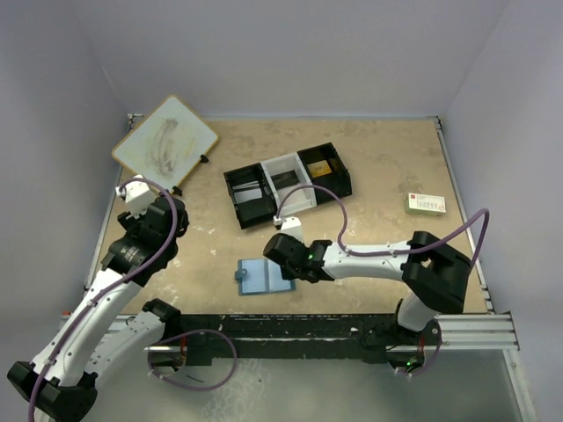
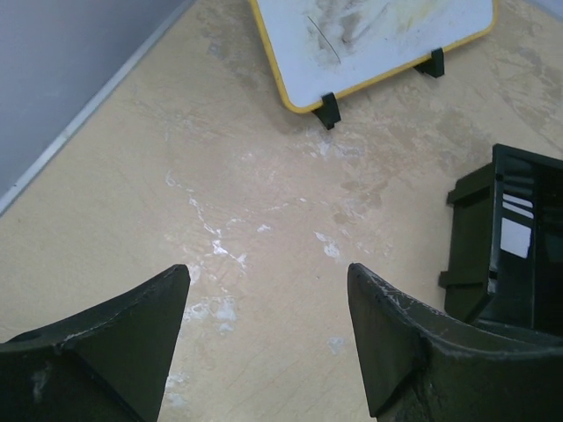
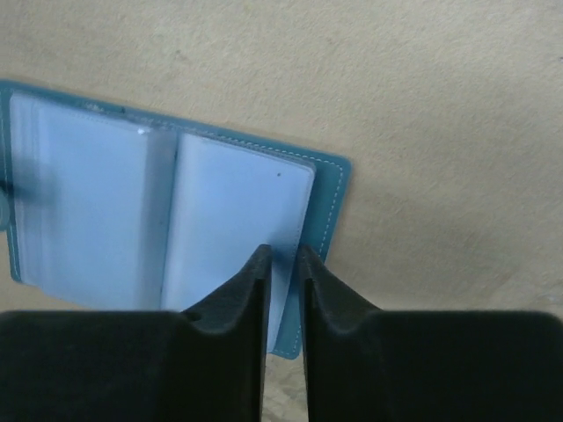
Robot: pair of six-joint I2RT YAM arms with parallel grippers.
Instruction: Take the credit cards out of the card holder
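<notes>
Right fingers (image 3: pixel 242 303) nearly together, thin slit between, at the right pocket edge of the open card holder (image 3: pixel 220 202); pinching or not, cannot tell. It lies flat on the bench (image 3: pixel 422 105), near the tray (image 1: pixel 286 183). Left fingers (image 2: pixel 132 334) spread wide over the bench, holding nothing.

Left gripper (image 2: pixel 268 272) held apart above the table (image 2: pixel 264 193)

Its two dark fingers stand wide over bare tan surface with white scuffs. Toward the far edge a white board (image 2: pixel 387 35) with a yellow rim rests on black feet (image 2: pixel 328 110). A black tray (image 2: pixel 519 237) sits at the right. A grey wall (image 2: pixel 62 53) runs along the left edge.
</notes>
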